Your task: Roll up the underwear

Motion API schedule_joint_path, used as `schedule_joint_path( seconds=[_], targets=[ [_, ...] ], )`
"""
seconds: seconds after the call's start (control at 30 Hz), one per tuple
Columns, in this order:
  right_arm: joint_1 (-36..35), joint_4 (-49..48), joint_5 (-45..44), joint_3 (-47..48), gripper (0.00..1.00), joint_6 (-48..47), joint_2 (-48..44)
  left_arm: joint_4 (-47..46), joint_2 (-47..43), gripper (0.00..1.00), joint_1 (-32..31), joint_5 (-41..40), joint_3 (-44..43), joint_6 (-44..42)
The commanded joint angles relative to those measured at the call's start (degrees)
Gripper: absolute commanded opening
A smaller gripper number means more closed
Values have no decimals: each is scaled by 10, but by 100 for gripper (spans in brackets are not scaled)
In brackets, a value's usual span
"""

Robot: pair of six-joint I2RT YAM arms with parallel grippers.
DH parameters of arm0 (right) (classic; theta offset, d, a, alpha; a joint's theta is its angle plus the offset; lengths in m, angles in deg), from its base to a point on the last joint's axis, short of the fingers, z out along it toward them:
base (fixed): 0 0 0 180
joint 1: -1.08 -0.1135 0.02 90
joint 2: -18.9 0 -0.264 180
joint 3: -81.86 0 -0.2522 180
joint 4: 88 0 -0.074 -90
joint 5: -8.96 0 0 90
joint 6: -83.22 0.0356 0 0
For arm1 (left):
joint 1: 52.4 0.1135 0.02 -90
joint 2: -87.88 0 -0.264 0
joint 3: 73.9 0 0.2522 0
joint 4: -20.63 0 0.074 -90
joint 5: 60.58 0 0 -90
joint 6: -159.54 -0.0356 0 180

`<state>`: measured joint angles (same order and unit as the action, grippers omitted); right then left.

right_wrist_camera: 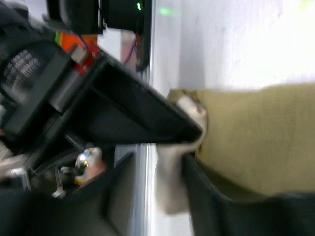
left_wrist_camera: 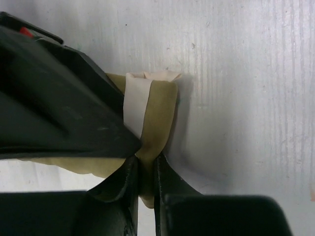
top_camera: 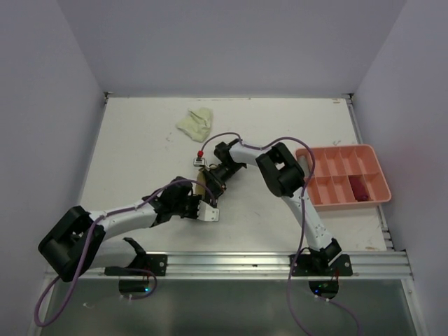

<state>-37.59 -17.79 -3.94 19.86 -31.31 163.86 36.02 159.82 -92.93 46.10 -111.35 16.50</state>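
A rolled olive-tan underwear [top_camera: 200, 183] with a pale waistband lies mid-table between both grippers. In the left wrist view my left gripper [left_wrist_camera: 146, 172] is shut on the lower end of this roll [left_wrist_camera: 160, 113]. My right gripper [right_wrist_camera: 157, 189] stands open at the other end of the cloth [right_wrist_camera: 256, 137]. The pale band [right_wrist_camera: 170, 187] hangs between its fingers, with a gap on the left side. From above, the left gripper [top_camera: 205, 208] and right gripper [top_camera: 212, 183] almost touch. A pale yellow-green underwear [top_camera: 194, 124] lies crumpled at the back. A dark red one [top_camera: 359, 189] sits in the tray.
The salmon-pink compartment tray [top_camera: 329, 155] stands on the right side of the table, beside the right arm. A metal rail [top_camera: 231, 262] runs along the near edge by the arm bases. White walls enclose the table on three sides.
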Motion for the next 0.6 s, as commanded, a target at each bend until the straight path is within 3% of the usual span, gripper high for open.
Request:
schedule_joint_path(
  seconds=[0.0,0.1,0.3,0.47,0.57],
  targets=[
    [11,24,-45,22,57,-25,9,87,9,7,-4,20,-11,14],
    [40,5,-61,55,68,5,-33,139,7,0,-4,38,-24,21],
    [109,-55,-134,97,75,91,-140,245,61,0,-4,73,-96,28],
    [138,-63,-217,48,77,39,-250,354,168,0,30,190,-190,24],
    [141,-83,-264,-42,78,-17,-346,412,248,0,64,242,-253,5]
  ],
)
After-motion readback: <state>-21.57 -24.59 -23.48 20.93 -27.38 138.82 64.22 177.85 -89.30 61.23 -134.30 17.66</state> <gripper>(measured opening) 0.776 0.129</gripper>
